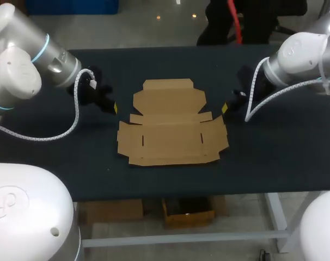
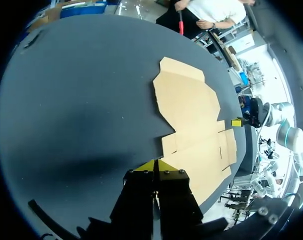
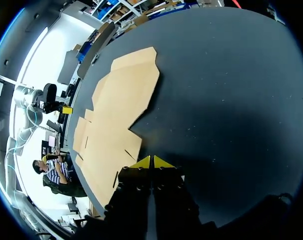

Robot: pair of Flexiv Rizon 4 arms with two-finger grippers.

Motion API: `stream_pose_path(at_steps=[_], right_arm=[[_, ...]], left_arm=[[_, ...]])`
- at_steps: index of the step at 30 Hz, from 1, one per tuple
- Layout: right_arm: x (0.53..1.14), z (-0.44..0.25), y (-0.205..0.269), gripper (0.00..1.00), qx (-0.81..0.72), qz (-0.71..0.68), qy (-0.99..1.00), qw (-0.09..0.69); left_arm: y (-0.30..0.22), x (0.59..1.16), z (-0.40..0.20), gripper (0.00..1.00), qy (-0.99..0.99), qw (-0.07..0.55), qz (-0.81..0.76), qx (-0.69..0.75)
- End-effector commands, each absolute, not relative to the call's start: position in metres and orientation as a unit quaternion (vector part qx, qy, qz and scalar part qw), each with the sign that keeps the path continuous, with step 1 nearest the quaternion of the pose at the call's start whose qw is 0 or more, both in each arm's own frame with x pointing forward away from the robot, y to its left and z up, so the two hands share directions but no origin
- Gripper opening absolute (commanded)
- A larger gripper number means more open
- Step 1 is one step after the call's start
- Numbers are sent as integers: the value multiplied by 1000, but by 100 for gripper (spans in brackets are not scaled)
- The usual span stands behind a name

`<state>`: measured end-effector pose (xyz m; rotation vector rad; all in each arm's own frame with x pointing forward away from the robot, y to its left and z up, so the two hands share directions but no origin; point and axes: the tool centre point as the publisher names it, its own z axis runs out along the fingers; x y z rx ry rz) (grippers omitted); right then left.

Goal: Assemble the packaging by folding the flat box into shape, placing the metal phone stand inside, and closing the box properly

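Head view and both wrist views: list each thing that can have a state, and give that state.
cardboard box: unfolded, lying flat on the table, flaps spread out.
left gripper: shut, holding nothing, beside the box.
right gripper: shut, holding nothing, beside the box on its other side.

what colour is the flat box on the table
The flat box is plain light brown cardboard, clearest in the head view.
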<state>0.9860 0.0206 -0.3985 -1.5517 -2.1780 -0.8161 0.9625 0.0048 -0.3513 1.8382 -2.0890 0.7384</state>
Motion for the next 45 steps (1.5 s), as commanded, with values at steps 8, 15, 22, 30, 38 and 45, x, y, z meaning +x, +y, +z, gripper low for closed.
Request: stream_pose_path(at_steps=[8,15,22,30,38,45], right_arm=[[991,-410,25,0,-542,-295,-765,185],[993,-413,31,0,-535,-299,-765,197],[996,-420,35,0,-542,-298,-755,216],[1000,-419,39,0,-564,-291,-737,234],[995,-419,47,0,-590,-285,-719,230],[992,-424,48,0,-597,-297,-709,231]], left_arm=[[-4,975,-366,0,-724,141,250,627],[-5,976,-370,0,-724,144,252,626],[-6,977,-374,0,-722,150,255,625],[-6,978,-375,0,-722,148,258,625],[-7,979,-379,0,-720,151,261,625],[-7,980,-380,0,-720,157,264,622]])
